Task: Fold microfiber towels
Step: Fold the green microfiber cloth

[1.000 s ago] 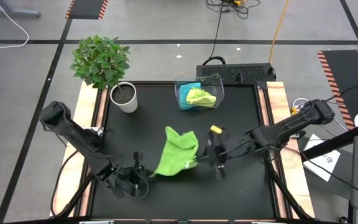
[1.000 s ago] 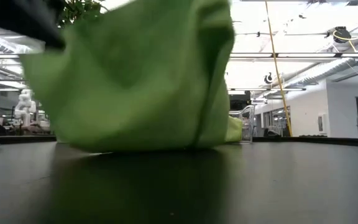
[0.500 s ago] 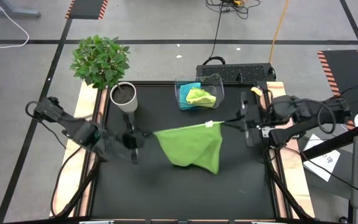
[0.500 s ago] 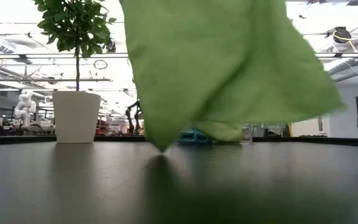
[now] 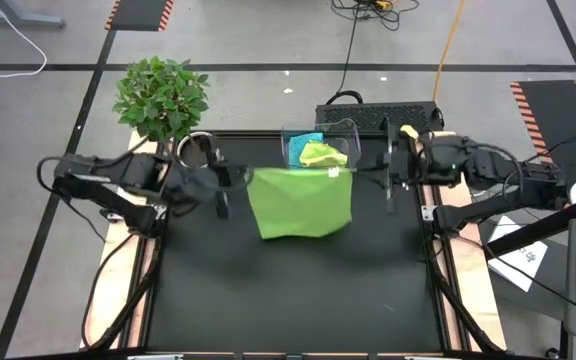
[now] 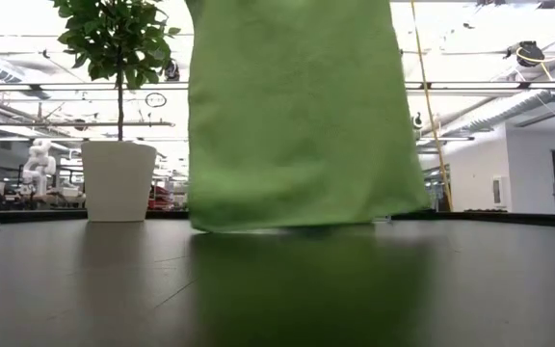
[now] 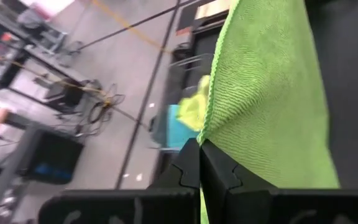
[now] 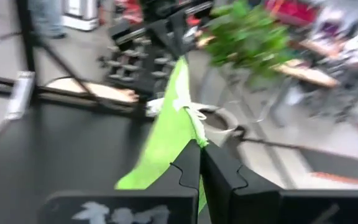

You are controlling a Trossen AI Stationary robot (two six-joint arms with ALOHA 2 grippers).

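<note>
Both grippers, left (image 5: pixel 230 186) and right (image 5: pixel 376 173), have jaws clamped on the green towel (image 5: pixel 300 201), stretched over the black counter (image 5: pixel 298 290). The low view alone shows its hem touching down; ceiling lights behind.

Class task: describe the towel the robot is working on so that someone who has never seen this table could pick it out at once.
Start at the black table and look between the two arms. A lime-green towel hangs there, stretched flat between the left gripper and the right gripper, jaws shut on its top corners. The other towels, one green and one blue, lie crumpled in the clear bin behind it.
</note>
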